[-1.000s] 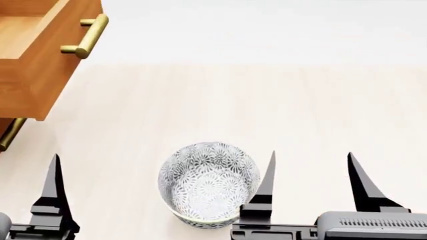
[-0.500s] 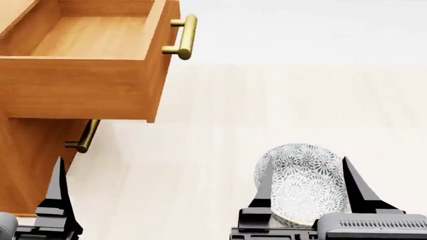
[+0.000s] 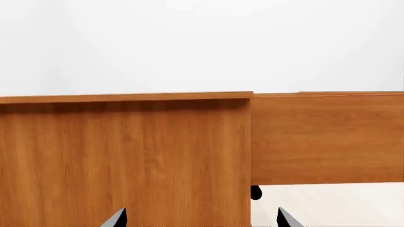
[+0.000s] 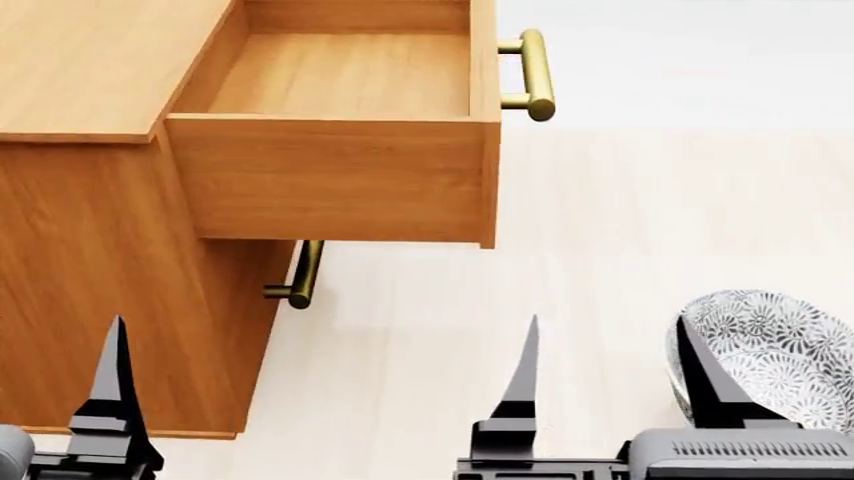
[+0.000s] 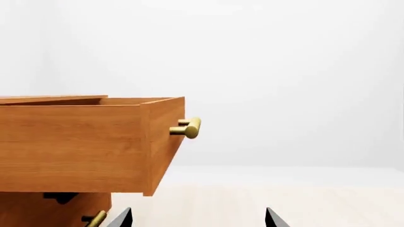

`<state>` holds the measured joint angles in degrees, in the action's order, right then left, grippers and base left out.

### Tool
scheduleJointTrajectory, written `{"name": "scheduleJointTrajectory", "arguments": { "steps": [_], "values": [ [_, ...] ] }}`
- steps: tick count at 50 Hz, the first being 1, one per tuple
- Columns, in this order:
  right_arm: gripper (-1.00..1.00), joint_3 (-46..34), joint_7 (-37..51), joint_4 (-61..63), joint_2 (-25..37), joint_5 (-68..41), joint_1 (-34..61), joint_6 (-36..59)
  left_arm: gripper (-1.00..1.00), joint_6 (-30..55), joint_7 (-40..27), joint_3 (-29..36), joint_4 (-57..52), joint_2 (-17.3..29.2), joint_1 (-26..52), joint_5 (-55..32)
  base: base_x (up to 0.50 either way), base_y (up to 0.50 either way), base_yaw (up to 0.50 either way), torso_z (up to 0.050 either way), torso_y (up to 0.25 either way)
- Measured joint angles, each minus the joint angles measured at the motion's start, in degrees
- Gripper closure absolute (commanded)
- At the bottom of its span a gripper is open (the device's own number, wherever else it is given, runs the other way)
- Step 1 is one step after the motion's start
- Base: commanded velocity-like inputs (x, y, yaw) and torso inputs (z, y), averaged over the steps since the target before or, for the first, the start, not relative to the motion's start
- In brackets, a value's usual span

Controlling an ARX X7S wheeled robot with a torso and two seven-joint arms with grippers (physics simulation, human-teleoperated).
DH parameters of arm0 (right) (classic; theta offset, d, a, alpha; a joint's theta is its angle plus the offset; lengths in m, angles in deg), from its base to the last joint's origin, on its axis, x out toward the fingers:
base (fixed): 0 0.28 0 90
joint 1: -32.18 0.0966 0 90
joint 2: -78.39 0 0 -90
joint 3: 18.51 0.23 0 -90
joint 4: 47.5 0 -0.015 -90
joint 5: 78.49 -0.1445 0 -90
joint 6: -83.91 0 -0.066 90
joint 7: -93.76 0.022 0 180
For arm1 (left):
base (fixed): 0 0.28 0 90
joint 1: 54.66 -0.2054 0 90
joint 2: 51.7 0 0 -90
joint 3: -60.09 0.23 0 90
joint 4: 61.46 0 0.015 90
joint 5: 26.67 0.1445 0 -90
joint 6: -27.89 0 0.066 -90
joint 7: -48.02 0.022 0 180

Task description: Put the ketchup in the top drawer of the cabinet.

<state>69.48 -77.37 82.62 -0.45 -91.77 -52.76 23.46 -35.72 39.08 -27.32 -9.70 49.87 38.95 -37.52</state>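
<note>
Leftward-shifted view: only head camera shows bowl (image 4: 774, 355) beside top drawer (image 4: 340, 75).

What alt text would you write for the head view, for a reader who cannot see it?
An orange-brown cabinet has its top drawer pulled fully open and empty, its brass handle pointing right. Below, on the pale floor, both open tools, left tool and right tool, point forward beside a grey patterned bowl. No ketchup is visible.
</note>
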Motion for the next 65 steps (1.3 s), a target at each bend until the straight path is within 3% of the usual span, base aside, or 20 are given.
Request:
{"name": "scheduleJointTrajectory", "arguments": {
  "steps": [22,48,65],
  "values": [
    [-1.00,1.3,-1.0,-0.9,3.0,-0.7,-0.7,-2.4,-1.00,-1.0,-1.1,1.0,1.4,0.6,0.2,-0.5,0.00,0.00,0.00,0.000,0.000],
    [-1.00,14.0,-6.2,-11.8,11.3,-6.3,1.7,-6.0,-1.00,-1.5,-2.7,2.9,3.3,1.2,1.0,-0.8,0.00,0.00,0.00,0.000,0.000],
    [-1.00,18.7,-15.3,-22.6,17.3,-11.6,5.3,-8.4,-1.00,-1.6,-3.6,4.1,4.3,1.4,1.6,-0.9,0.00,0.00,0.00,0.000,0.000]
  ]
}}
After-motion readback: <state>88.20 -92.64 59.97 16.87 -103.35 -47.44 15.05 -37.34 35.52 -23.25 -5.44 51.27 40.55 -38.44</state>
